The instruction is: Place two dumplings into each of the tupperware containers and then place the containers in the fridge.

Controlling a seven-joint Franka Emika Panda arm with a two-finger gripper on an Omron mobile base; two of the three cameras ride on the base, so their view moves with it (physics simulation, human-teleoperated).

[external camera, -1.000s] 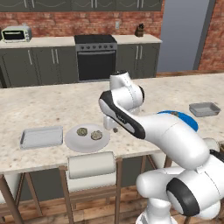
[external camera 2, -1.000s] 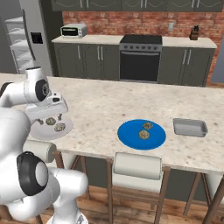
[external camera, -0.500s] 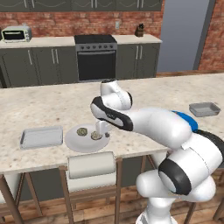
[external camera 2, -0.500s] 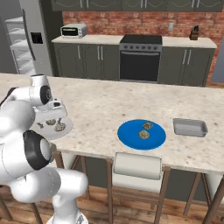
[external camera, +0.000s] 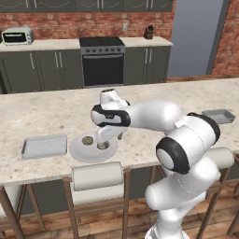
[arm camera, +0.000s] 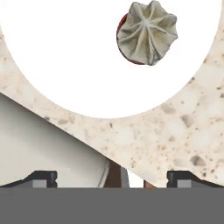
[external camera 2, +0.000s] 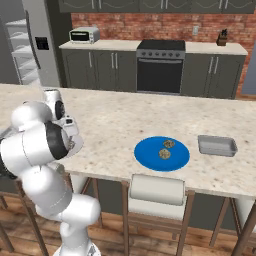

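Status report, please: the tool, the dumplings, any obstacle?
Tool open, empty, low over white plate. One dumpling just ahead on it. Both containers empty. Nothing in the way.

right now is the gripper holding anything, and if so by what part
Nothing is held. The gripper hangs open over the white plate, with the dumpling lying ahead of its fingertips, untouched.

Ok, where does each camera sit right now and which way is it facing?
Left base view: behind the arm on its left, looking forward and down over the counter; the arm reaches to the white plate.
Right base view: behind on its right, facing the blue plate and fridge; the arm stands lower left.
Hand view: on the hand, looking down at the white plate and one dumpling; open claw tips at the bottom.
Both base views share the oven.
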